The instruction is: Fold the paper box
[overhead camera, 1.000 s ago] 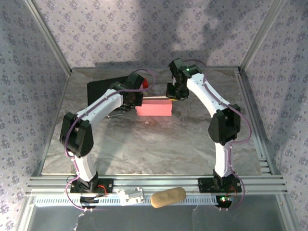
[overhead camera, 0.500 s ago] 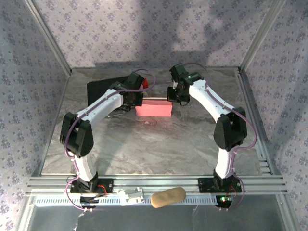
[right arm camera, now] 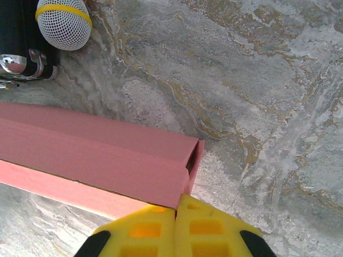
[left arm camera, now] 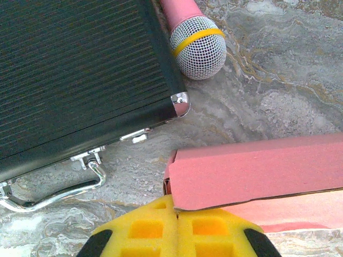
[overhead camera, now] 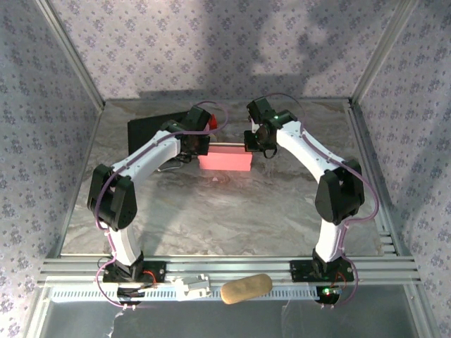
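- The pink thin-cardboard paper box (overhead camera: 225,158) is held up above the grey marbled tabletop (overhead camera: 232,218), towards the far middle, between the two arms.
- The left gripper (left arm camera: 176,211) has its yellow pads pressed together, with the box's thin cardboard between them; the tips sit at the box's left end corner.
- The right gripper (right arm camera: 177,209) is likewise closed on the thin cardboard, its tips pinching the box's right end, where the open end shows.
- A black ribbed rectangular case (left arm camera: 80,69) with chrome handle lies just left of the box.
- A pink microphone with silver mesh head (left arm camera: 199,45) rests beside the case's corner.
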Controlling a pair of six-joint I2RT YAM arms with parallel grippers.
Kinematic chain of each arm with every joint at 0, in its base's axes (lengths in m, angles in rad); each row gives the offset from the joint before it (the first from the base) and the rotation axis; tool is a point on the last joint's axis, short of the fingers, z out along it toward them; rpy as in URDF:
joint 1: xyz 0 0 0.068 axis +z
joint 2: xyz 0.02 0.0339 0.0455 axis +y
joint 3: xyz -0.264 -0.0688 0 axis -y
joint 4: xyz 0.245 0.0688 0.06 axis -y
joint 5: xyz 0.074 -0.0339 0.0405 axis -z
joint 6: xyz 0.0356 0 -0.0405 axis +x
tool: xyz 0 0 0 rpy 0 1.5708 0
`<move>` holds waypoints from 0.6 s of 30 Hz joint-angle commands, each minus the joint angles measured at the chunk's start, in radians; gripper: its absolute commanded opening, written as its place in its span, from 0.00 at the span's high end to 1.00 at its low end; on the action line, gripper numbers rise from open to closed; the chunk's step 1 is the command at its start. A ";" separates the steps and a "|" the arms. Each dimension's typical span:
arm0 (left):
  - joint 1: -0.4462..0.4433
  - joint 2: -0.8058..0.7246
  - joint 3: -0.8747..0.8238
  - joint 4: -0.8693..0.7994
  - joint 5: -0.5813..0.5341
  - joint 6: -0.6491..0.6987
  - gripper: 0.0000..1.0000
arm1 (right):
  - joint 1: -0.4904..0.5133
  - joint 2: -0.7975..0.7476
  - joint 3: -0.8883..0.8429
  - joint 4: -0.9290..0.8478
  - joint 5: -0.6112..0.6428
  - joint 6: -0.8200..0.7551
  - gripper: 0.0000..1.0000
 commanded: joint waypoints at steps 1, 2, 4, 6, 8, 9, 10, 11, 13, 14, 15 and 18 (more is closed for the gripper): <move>-0.036 0.064 -0.048 -0.059 0.170 -0.006 1.00 | 0.064 0.042 -0.008 -0.032 -0.113 -0.041 1.00; -0.037 0.062 -0.048 -0.059 0.169 -0.004 1.00 | 0.067 0.043 -0.013 -0.034 -0.107 -0.045 1.00; -0.035 0.059 -0.050 -0.058 0.170 -0.004 1.00 | 0.073 0.044 -0.032 -0.026 -0.092 -0.049 1.00; -0.034 0.057 -0.055 -0.055 0.171 -0.006 1.00 | 0.082 0.041 -0.054 -0.008 -0.082 -0.051 1.00; -0.031 0.056 -0.062 -0.049 0.175 -0.006 1.00 | 0.094 0.039 -0.073 0.006 -0.061 -0.050 1.00; -0.029 0.054 -0.067 -0.046 0.177 -0.007 1.00 | 0.100 0.038 -0.082 0.014 -0.045 -0.050 1.00; -0.026 0.051 -0.073 -0.042 0.179 -0.007 1.00 | 0.106 0.036 -0.095 0.024 -0.028 -0.048 1.00; -0.024 0.049 -0.080 -0.037 0.181 -0.010 1.00 | 0.110 0.035 -0.109 0.035 -0.016 -0.048 1.00; -0.018 0.040 -0.099 -0.025 0.189 -0.011 1.00 | 0.117 0.027 -0.141 0.066 0.003 -0.044 1.00; -0.015 0.036 -0.108 -0.020 0.192 -0.013 1.00 | 0.119 0.023 -0.156 0.078 0.013 -0.041 1.00; -0.011 0.029 -0.119 -0.011 0.195 -0.014 1.00 | 0.124 0.017 -0.171 0.093 0.026 -0.038 1.00; -0.001 0.010 -0.157 0.021 0.216 -0.019 1.00 | 0.141 0.001 -0.214 0.125 0.070 -0.032 1.00</move>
